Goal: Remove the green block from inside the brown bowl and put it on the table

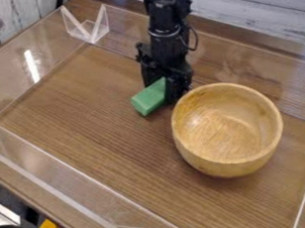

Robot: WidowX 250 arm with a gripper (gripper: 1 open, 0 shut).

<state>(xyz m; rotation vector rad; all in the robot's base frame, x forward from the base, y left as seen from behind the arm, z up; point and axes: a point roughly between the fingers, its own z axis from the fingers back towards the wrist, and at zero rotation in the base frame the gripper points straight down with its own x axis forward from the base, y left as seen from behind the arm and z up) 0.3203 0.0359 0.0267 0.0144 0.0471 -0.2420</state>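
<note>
The green block [147,99] is low over the table [76,112], just left of the brown bowl [227,128], and seems to touch the wood. My gripper [168,83] points straight down and is shut on the block's upper right end. The block tilts, its lower left end toward the table. The bowl stands upright with nothing inside it. Whether the block rests fully on the table I cannot tell.
Clear acrylic walls [32,56] line the table's edges. A clear angled acrylic piece [86,25] stands at the back left corner. The black arm [171,15] rises behind the block.
</note>
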